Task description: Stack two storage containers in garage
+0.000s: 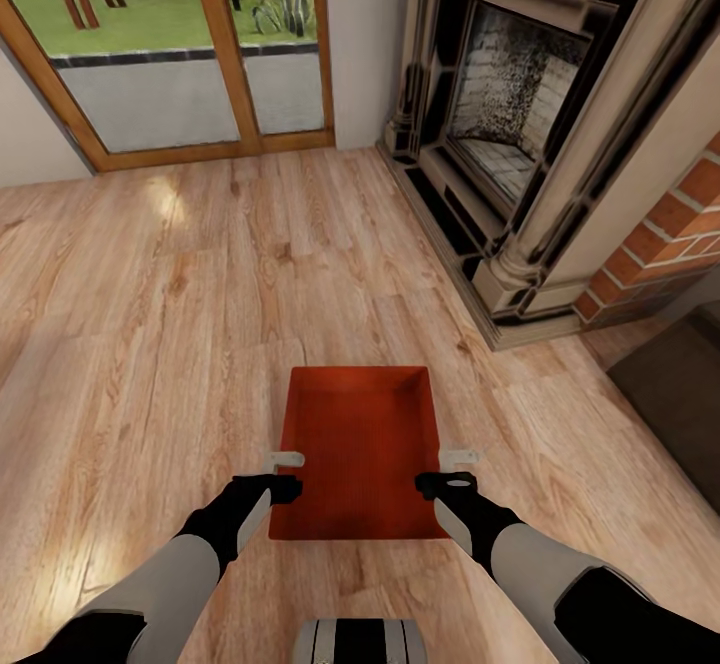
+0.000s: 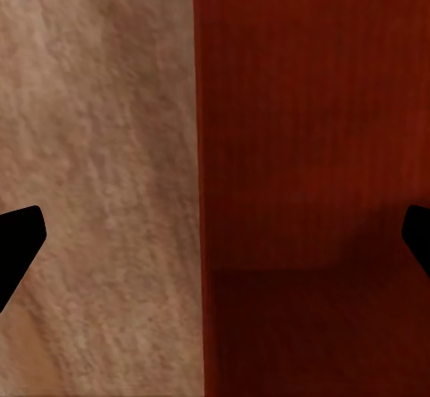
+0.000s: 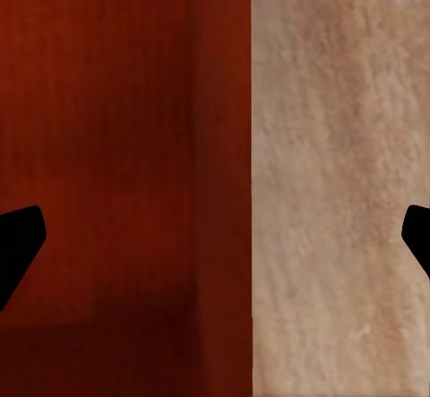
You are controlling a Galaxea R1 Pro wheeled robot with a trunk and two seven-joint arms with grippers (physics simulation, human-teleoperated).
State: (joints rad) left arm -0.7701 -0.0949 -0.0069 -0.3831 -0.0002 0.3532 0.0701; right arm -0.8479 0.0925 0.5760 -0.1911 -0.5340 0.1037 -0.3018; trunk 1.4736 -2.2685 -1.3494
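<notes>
Orange-red bin (image 1: pixel 360 444) flat on wood floor (image 1: pixel 150 324) near fireplace (image 1: pixel 520 124). Left pincer (image 1: pixel 284 472) spread wide astride bin's left wall, right pincer (image 1: pixel 448 470) likewise astride right wall, neither clamped.

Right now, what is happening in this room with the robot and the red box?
The robot stands on the wood-plank floor of the living room, near the fireplace. One orange-red storage container lies between its arms. The left gripper is at the container's left wall and the right gripper at its right wall. In both wrist views the fingers are spread wide with a wall between them, so the jaws look open and the container is not yet clamped.
</notes>
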